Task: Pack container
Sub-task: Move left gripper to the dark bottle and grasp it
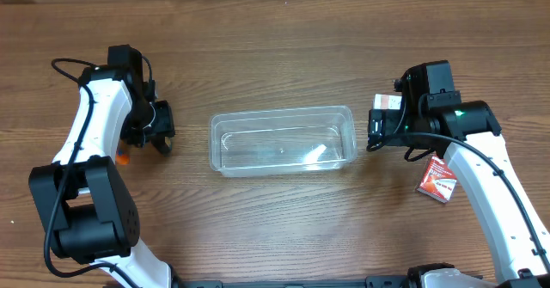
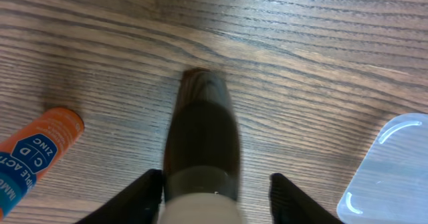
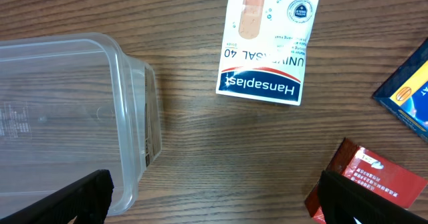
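Wooden table (image 1: 275,228); container (image 1: 284,140) central; left gripper (image 2: 215,180), right gripper (image 3: 214,184) seemingly open.

You are at a robot lab bench. The evidence: the left arm (image 1: 86,133) and right arm (image 1: 490,168) flank a wood-grain table (image 1: 275,228), where a clear container (image 1: 284,140) and a retail plaster box (image 3: 267,43) are laid out.

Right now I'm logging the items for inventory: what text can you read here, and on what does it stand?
"Hansaplast": white plaster box.
"UNIVERSAL 40": same box, partly under glare.
"ZINC": orange tube; its other letters are cut off.
Red box: print too small to read.
Blue box: nothing legible.
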You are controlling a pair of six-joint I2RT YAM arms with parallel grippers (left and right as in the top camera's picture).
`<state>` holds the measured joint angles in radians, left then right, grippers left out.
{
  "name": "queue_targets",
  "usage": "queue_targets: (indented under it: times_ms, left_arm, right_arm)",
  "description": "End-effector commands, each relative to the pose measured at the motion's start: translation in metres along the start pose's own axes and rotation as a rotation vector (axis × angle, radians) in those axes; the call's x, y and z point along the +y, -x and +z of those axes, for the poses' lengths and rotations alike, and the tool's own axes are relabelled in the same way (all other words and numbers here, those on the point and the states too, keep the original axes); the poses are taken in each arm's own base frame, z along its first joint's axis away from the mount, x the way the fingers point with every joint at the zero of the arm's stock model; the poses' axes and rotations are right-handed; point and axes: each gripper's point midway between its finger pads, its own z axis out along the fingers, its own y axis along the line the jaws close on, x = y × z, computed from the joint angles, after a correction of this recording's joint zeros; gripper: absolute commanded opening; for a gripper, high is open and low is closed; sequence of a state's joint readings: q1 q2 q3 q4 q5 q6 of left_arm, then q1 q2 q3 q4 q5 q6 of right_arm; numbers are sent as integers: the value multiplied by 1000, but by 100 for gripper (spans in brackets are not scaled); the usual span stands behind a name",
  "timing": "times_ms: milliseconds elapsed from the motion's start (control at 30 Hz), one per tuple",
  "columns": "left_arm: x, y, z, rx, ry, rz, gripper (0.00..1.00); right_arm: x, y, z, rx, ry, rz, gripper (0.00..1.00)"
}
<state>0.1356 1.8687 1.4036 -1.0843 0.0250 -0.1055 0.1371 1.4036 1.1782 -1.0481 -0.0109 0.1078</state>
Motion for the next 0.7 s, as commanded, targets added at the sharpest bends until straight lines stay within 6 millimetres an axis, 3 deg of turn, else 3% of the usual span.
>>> queue_targets:
  times_ms: [0,233,533,667]
  left_arm:
    - [3,6,-3,-13,9,-11,49]
    - [4,6,-3,-14,15,-11,40]
    - [11,6,-3,-17,57,-11,36]
    - [9,8,-6,-26,56,-8,24]
  right_arm:
    - [-1,11,-9,-39,-2,2,100]
    - [-1,11,-9,-39,-2,2,100]
    - [-1,11,-9,-38,-2,2,100]
    - [-1,11,-9,-39,-2,2,100]
